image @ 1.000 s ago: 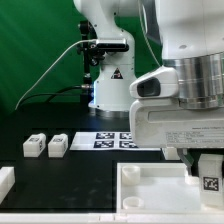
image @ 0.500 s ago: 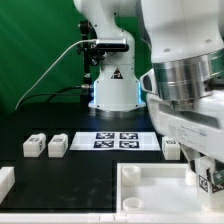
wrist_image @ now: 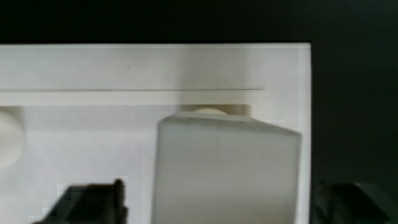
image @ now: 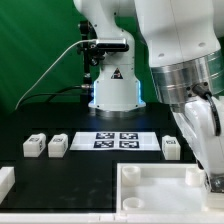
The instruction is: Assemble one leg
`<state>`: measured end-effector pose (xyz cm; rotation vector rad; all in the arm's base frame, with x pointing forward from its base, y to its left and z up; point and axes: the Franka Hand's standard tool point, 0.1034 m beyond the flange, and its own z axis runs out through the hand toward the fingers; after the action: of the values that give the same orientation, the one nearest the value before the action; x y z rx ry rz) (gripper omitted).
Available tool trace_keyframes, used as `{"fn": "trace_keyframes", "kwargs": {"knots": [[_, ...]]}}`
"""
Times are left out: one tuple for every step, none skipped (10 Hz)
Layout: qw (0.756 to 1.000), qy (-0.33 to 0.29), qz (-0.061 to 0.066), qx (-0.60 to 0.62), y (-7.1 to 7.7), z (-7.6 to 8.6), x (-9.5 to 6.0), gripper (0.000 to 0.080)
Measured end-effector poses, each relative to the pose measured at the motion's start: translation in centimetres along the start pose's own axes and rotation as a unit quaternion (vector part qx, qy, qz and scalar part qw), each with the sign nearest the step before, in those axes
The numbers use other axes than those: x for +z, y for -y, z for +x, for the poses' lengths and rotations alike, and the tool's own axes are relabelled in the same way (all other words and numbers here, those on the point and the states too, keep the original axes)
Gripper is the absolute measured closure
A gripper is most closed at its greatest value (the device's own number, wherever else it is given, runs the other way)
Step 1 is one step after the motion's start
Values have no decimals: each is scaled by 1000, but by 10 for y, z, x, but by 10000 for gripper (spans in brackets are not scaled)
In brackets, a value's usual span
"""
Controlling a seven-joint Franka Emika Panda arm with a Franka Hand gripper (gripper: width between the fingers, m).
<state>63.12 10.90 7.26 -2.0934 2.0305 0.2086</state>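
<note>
Swinging toward the exterior view's right, our gripper [image: 212, 181] tilts over the tray [image: 150, 185], fingers [wrist_image: 93, 204] spread around the leg [wrist_image: 228, 165], seemingly seating it there

My arm [image: 180, 70] is glossy white with rounded casings and a ribbed silver-grey band at the wrist. My base [image: 108, 75] carries white joints, a black cable and a triangular warning sticker. My fingertips [wrist_image: 93, 203] are black.
</note>
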Motion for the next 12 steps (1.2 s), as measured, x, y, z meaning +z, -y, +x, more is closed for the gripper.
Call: {"fn": "trace_keyframes", "kwargs": {"knots": [[996, -4, -4, -89, -1, -3, 1, 183], [980, -10, -8, -199, -1, -5, 0, 183], [959, -13, -10, -281, 0, -6, 0, 157], [950, -12, -11, -311, 0, -4, 0, 152], [934, -12, -12, -357, 0, -3, 0, 152], [919, -12, -13, -395, 0, -3, 1, 151], [857, -27, -31, -514, -2, 3, 3, 151], [792, -37, -55, -607, -2, 1, 4, 151], [742, -42, -72, -665, 0, -8, 3, 151], [760, -41, -65, -645, 0, -11, 3, 151], [759, -41, -66, -646, 1, -9, 3, 269], [780, -42, -63, -621, 0, -10, 3, 404]]}}
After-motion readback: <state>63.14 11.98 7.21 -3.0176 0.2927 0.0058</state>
